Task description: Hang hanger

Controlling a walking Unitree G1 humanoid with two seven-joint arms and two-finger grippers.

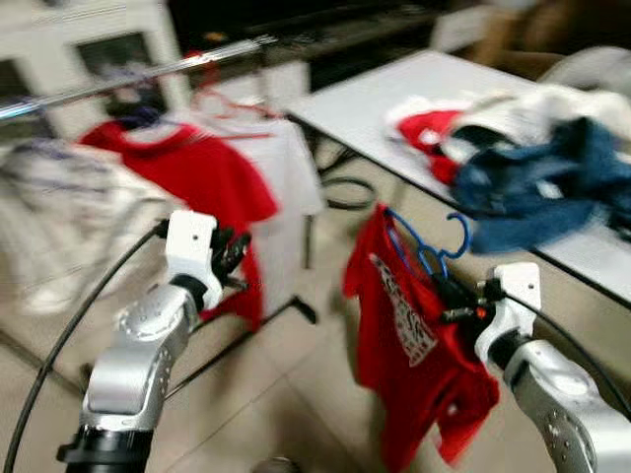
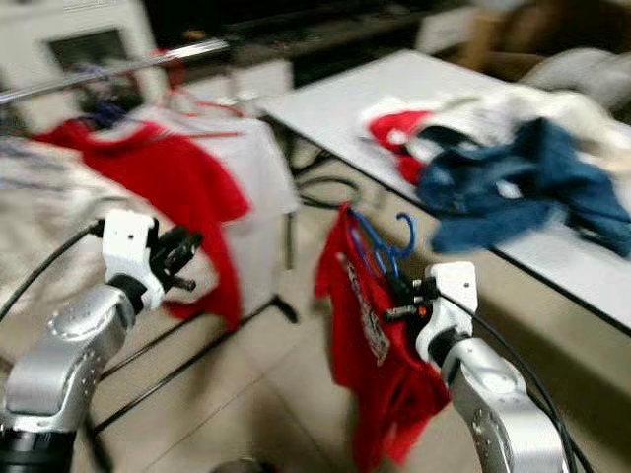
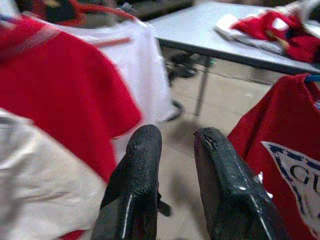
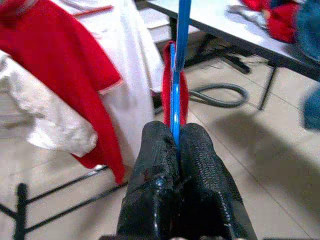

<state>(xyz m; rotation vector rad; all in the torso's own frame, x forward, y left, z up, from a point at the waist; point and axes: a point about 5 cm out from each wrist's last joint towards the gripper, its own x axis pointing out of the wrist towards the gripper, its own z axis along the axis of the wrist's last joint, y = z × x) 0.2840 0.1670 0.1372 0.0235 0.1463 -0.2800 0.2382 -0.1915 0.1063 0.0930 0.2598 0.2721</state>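
Observation:
My right gripper (image 1: 446,293) is shut on a blue hanger (image 1: 431,248) that carries a red T-shirt with a white print (image 1: 409,355), held in the air over the floor between the rack and the table. In the right wrist view the fingers (image 4: 165,165) pinch the blue hanger (image 4: 175,85) tight. My left gripper (image 1: 235,254) is raised in front of the rack, open with nothing between its fingers (image 3: 140,165). The metal rail (image 1: 138,74) runs across the upper left, with a red shirt (image 1: 202,177) and a white shirt (image 1: 286,163) hanging from it.
A grey table (image 1: 375,99) at the right holds a pile of clothes: blue denim (image 1: 552,187), red and white pieces. A light garment (image 1: 59,227) hangs at the rack's left. The rack's black feet (image 1: 246,340) and a dark cable (image 1: 345,192) lie on the tiled floor.

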